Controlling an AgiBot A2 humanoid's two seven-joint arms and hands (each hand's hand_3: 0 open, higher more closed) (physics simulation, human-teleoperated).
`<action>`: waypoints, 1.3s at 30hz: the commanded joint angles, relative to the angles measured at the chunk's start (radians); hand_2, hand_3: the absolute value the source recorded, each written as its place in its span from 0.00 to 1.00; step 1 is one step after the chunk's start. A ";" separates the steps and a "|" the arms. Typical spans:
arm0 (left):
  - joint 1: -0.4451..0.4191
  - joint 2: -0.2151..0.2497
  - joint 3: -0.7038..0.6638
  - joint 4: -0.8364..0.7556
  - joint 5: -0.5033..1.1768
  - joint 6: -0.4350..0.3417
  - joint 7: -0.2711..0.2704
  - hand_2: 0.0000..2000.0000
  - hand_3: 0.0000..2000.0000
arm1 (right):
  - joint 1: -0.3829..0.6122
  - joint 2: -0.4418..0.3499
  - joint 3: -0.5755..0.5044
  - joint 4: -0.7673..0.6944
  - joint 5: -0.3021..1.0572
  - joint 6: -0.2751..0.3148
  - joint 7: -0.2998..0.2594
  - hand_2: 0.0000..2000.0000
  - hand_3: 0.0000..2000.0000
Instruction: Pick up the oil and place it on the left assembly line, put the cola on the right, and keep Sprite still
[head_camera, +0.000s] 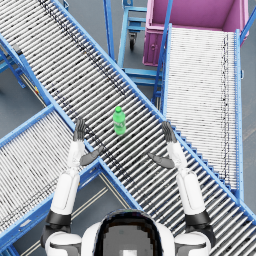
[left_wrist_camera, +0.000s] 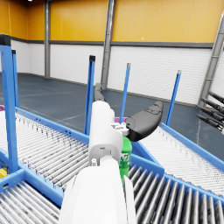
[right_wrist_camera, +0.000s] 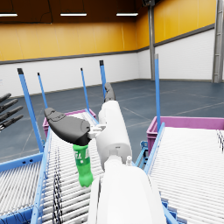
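Sprite bottle (head_camera: 119, 121) stands upright on the middle roller conveyor (head_camera: 150, 165), touching neither hand. In the left wrist view the forearm hides most of it, so you only get a green strip with some white lettering I can't read. The right wrist view shows more, but that hand's thumb covers the cap. Left hand (head_camera: 80, 136) and right hand (head_camera: 169, 135) are held up near that conveyor's side rails, fingers stretched forward and spread from the thumbs, holding nothing. Beyond the conveyor's far right side there's a pink bin (head_camera: 200, 15), cut off by the frame edge.
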 joint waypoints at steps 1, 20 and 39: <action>0.000 0.000 0.000 0.000 0.000 0.000 0.000 0.00 0.00 | 0.000 0.000 0.000 0.000 0.000 0.000 0.000 0.00 0.00; 0.000 0.000 0.000 0.000 0.000 0.000 0.000 0.00 0.00 | 0.000 0.000 0.000 0.000 0.000 0.000 0.000 0.00 0.00; 0.000 0.000 0.000 0.000 0.000 0.000 0.000 0.00 0.00 | 0.000 0.000 0.000 0.000 0.000 0.000 0.000 0.00 0.00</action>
